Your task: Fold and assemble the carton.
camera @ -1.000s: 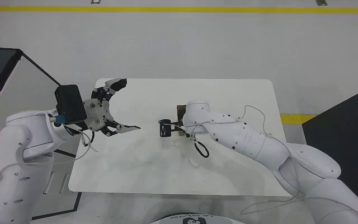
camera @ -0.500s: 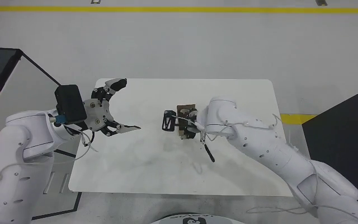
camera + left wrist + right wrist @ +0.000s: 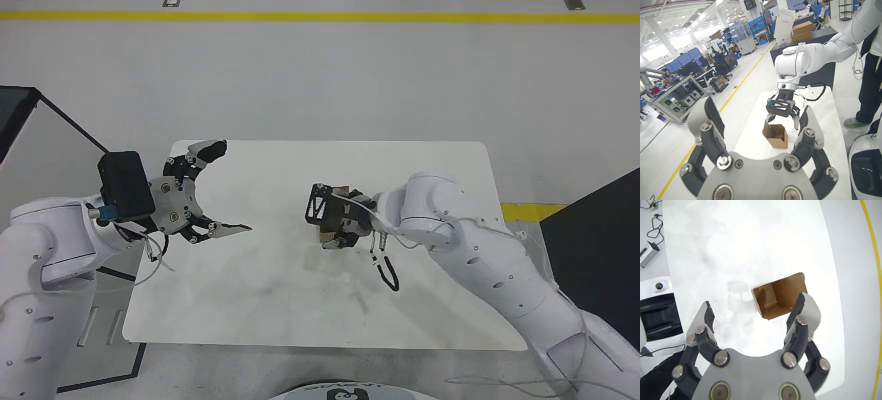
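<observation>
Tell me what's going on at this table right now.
A two-armed robot is assembling a small brown carton, which stands near the middle of the white table with its top open. The right gripper hangs open just above the carton, not gripping it. The left gripper, also open, is off by the table's edge, apart from the carton.

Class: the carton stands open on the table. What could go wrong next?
1. Neither gripper holds the carton; a push from the open right gripper above it could slide or tip it.
2. The open left gripper sits far off across the table, unable to brace it.
</observation>
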Robot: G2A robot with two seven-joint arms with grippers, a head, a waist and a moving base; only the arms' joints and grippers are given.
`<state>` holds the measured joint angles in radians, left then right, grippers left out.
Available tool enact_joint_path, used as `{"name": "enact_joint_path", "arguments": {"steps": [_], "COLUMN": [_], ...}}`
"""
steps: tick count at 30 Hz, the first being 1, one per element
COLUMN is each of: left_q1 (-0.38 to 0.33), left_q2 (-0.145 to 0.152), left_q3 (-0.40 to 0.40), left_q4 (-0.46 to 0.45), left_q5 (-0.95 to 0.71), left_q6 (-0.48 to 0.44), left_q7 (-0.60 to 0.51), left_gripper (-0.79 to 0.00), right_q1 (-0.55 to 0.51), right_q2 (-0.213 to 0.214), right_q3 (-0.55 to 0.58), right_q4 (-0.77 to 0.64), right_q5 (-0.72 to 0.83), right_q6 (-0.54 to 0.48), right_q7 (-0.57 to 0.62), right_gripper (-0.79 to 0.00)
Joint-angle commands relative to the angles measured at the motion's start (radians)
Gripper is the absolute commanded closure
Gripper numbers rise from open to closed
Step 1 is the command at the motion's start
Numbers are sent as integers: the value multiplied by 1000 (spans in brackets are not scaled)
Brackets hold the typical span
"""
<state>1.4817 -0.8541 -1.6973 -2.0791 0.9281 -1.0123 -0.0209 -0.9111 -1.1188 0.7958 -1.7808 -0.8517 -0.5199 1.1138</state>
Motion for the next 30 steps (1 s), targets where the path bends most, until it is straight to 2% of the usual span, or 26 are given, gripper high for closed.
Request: {"name": "enact_joint_path", "arguments": {"steps": [1, 5, 7, 11, 18, 30], "left_q1": [0, 0, 0, 0, 0, 5], "left_q2": [0, 0, 0, 0, 0, -1], "left_q3": [0, 0, 0, 0, 0, 7], "left_q4": [0, 0, 0, 0, 0, 2], "left_q5": [0, 0, 0, 0, 0, -7], "left_q6": [0, 0, 0, 0, 0, 8], "left_q7": [0, 0, 0, 0, 0, -1], "left_gripper": [-785, -785, -785, -785, -785, -785], "right_q1": [0, -39, -62, -102, -158, -172], "right_q2": [0, 10, 17, 34, 56, 56], "right_q3": [1, 71, 120, 208, 316, 326], "right_q4": [0, 36, 54, 110, 200, 214], "right_q5": [0, 134, 265, 525, 846, 890], "right_q6": [0, 21, 16, 13, 90, 96], "right_q7": [-1, -77, -89, -62, -5, -32], "right_gripper": [-785, -785, -785, -785, -785, -785]}}
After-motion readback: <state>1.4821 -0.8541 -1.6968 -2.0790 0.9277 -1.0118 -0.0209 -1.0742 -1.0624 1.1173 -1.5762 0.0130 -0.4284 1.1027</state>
